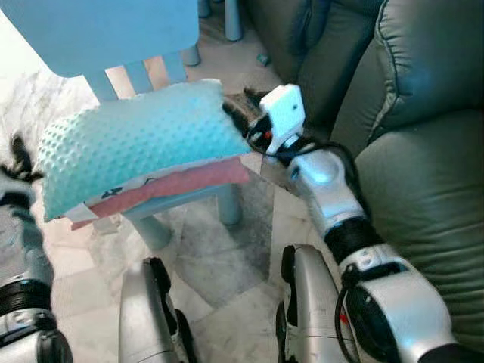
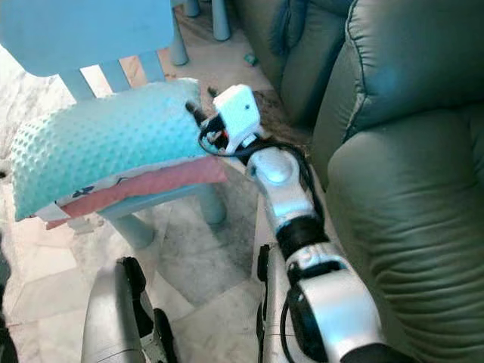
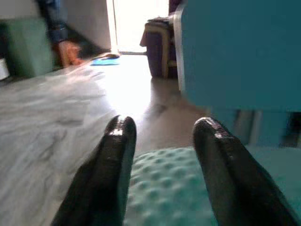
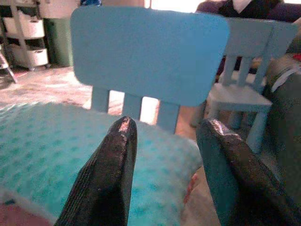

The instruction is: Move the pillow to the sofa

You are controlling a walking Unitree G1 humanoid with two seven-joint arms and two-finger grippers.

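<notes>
One pillow (image 1: pixel 136 144); two blue chairs, near (image 4: pixel 146 52) and far (image 4: pixel 244 94); one green sofa (image 2: pixel 408 189); two grippers, left (image 3: pixel 162 134) and right (image 4: pixel 164 127).

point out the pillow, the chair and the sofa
pillow (image 1: pixel 136 144), left eye view, bumpy teal top
chair (image 4: pixel 150 52), right wrist view, blue backrest
sofa (image 2: pixel 408 197), right eye view, green seat cushion

soft daylight, doorway glare, slight blur

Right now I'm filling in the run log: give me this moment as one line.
pillow on blue chair | right gripper open at pillow edge | left gripper open at other side | sofa beside | not lifted
</notes>
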